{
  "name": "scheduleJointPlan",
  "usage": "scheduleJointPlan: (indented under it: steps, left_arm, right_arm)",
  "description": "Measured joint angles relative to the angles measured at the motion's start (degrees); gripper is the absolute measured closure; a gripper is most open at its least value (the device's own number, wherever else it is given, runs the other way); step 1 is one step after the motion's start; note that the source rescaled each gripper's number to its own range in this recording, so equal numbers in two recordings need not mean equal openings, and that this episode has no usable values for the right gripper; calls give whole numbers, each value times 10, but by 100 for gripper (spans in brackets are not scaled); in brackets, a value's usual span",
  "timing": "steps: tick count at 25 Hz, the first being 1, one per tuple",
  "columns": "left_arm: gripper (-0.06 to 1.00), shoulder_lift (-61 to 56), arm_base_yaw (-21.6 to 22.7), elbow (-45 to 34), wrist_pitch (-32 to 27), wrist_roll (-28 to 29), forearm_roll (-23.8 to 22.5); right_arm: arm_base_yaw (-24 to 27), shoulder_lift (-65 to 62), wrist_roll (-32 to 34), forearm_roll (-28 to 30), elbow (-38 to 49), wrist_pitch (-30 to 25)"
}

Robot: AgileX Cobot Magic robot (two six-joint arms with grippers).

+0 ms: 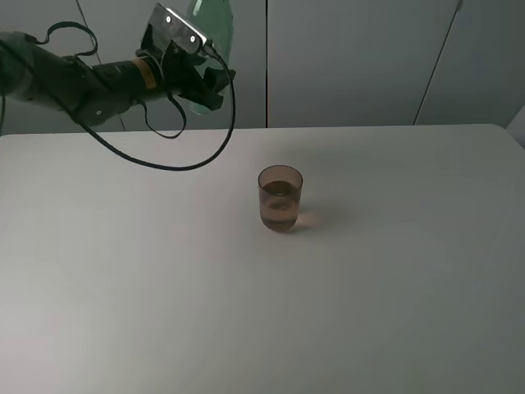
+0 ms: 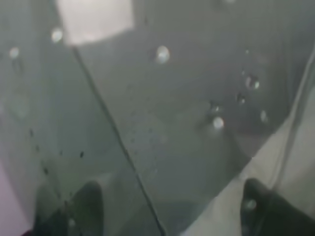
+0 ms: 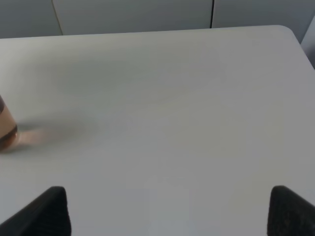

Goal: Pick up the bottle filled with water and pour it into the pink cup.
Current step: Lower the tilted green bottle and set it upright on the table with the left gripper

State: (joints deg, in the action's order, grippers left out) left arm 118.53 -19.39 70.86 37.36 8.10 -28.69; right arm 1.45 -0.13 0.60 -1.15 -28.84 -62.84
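My left gripper (image 1: pixel 201 86) is raised high at the back left, well above the table, and is shut on the green transparent bottle (image 1: pixel 215 25). Only part of the bottle shows; the rest is cut off by the top edge. In the left wrist view the wet bottle wall (image 2: pixel 172 123) fills the picture between the dark fingertips (image 2: pixel 83 206). The pink cup (image 1: pixel 280 199) stands upright in the middle of the table with some liquid in it, to the right of and below the bottle. Its edge shows in the right wrist view (image 3: pixel 6 129). My right gripper (image 3: pixel 167 211) is open and empty above the table.
The white table (image 1: pixel 394 287) reaches to a grey panelled wall (image 1: pixel 353 57) at the back. A black cable (image 1: pixel 176 164) hangs in a loop from the left arm down to the table's far edge. The right arm does not show in the exterior view.
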Motion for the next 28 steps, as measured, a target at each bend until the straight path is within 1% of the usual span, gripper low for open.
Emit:
scheduleJointPlan:
  steps: [3, 5, 7, 10, 14, 17, 23, 28]
  left_arm:
    - [94, -23, 6, -57, -1, 2, 84]
    - [94, -31, 10, -94, 2, 2, 129]
    - [94, -35, 13, -133, 18, -20, 177]
    - [94, -40, 17, -186, 45, -56, 226]
    - [94, -40, 31, -241, 87, -68, 244]
    - [94, -41, 49, -260, 117, -81, 246]
    - [94, -31, 79, -267, 168, -96, 238]
    - [94, 2, 89, -267, 177, -97, 233]
  right_arm:
    - [0, 0, 0, 0, 0, 0]
    - [0, 0, 0, 0, 0, 0]
    - [0, 0, 0, 0, 0, 0]
    - [0, 0, 0, 0, 0, 0]
    - [0, 0, 0, 0, 0, 0]
    - [0, 0, 0, 0, 0, 0]
    - [0, 0, 0, 0, 0, 0]
    - [0, 0, 0, 0, 0, 0]
